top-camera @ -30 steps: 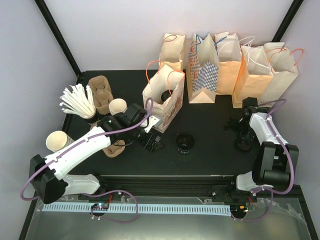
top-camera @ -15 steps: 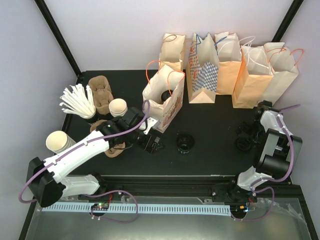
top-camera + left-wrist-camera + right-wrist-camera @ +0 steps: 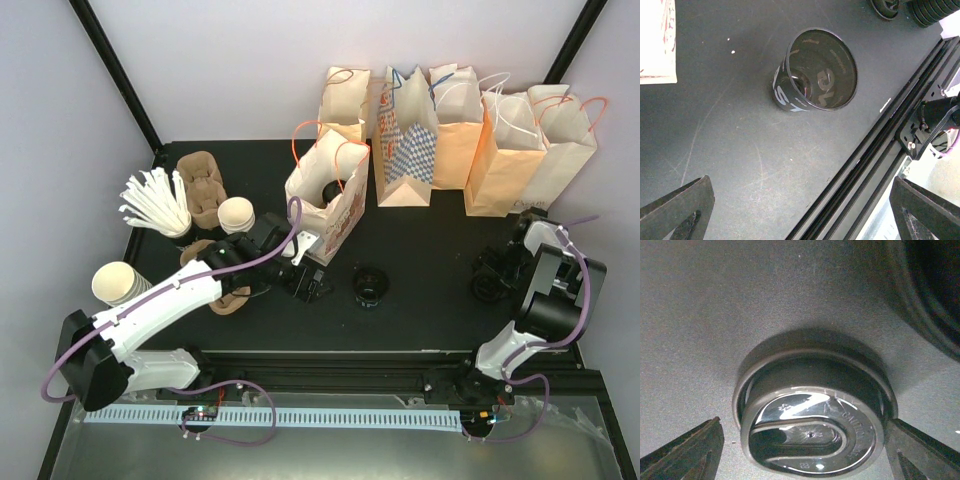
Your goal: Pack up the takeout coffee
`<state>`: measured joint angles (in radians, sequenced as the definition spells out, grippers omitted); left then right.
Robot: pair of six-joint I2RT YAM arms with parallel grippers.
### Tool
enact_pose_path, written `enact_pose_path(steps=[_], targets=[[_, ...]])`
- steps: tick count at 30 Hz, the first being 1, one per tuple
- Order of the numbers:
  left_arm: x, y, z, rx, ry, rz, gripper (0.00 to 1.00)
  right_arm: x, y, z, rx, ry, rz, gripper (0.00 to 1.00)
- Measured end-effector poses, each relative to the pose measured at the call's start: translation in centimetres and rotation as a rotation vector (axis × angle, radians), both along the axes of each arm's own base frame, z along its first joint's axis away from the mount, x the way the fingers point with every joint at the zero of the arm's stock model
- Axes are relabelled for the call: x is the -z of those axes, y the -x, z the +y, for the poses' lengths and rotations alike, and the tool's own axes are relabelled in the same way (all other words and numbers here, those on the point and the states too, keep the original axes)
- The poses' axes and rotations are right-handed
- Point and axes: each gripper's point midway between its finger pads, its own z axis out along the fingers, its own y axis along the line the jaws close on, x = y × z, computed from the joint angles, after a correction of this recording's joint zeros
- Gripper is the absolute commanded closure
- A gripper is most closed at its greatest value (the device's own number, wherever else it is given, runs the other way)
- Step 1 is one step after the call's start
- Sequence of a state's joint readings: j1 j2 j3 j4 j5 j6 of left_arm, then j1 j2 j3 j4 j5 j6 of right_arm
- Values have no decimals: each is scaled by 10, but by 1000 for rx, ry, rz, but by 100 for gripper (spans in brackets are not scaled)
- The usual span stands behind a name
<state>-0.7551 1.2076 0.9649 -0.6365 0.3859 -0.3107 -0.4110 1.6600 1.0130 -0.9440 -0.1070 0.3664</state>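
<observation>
Located the takeout coffee (image 3: 329, 188) inside the open paper bag (image 3: 345, 218) standing left of centre on the table (image 3: 430, 245). Saw only its round black lid, face up in the bag's mouth; read the long axis as upright, lid end uppermost. Could not confirm the cup wall or lettering, hidden by the bag's sides.

Found the left gripper (image 3: 310, 283) just in front of that bag, fingers spread wide with nothing between them, hovering above bare table. Noted a dark cup (image 3: 815, 70) with pale lettering beside it, standing upright, mouth open, apart from both fingers.

Found the right gripper (image 3: 802, 447) low over the table's right side, fingers parted to either side of a separate black lid (image 3: 812, 390) lying flat, top face up. Could not tell whether either finger touches its rim.
</observation>
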Motion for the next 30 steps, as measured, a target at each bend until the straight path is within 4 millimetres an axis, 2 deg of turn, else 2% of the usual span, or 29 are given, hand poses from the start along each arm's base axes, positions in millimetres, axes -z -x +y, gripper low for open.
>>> enact_pose_path(steps=[5,13,18,23,26,30], targets=[[3,0,0,-7,1,7,1,7,1,2,1,-16,21,17],[4,-1,0,-17,6,11,1,8,1,1,6,-14,23,19],[7,-3,-2,-18,5,13,1,8,1,1,7,-12,26,15],[9,-5,-4,-19,3,13,1,9,0,3,-3,-2,36,14],[10,-6,-4,-21,2,9,1,9,0,2,-4,4,44,20],[11,-6,-3,-24,0,6,1,10,1,1,0,10,53,22]])
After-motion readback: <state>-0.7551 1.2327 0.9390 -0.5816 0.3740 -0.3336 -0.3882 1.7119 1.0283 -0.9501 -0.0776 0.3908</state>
